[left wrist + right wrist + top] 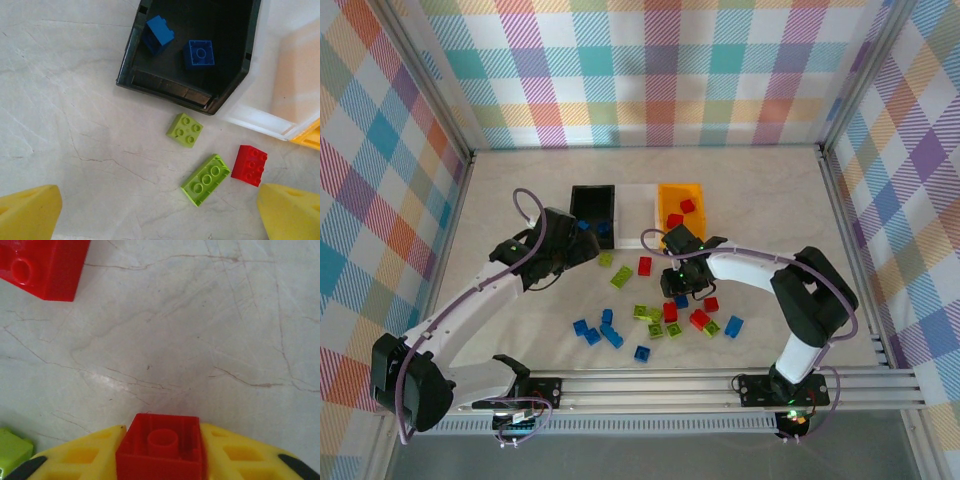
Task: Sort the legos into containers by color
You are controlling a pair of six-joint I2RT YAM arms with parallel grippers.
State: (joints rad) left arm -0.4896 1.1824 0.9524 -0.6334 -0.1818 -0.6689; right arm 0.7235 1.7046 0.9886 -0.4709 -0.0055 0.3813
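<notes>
The containers stand in a row at the back: a black bin [591,205], a white bin [638,200] and an orange bin [681,205]. Two blue legos [199,53] lie in the black bin [150,80], and red legos [682,210] lie in the orange one. My left gripper [578,243] [160,220] hangs open and empty just in front of the black bin, above bare table beside two lime legos [205,179] and a red one [249,165]. My right gripper [685,272] [161,440] is shut on a red lego [161,447], underside showing, low over the table.
Loose blue [595,330], lime [650,314] and red [700,318] legos are scattered across the table's middle, in front of both grippers. Another red lego [45,265] and a lime one [12,450] lie close to the right gripper. Metal rails [720,385] line the near edge.
</notes>
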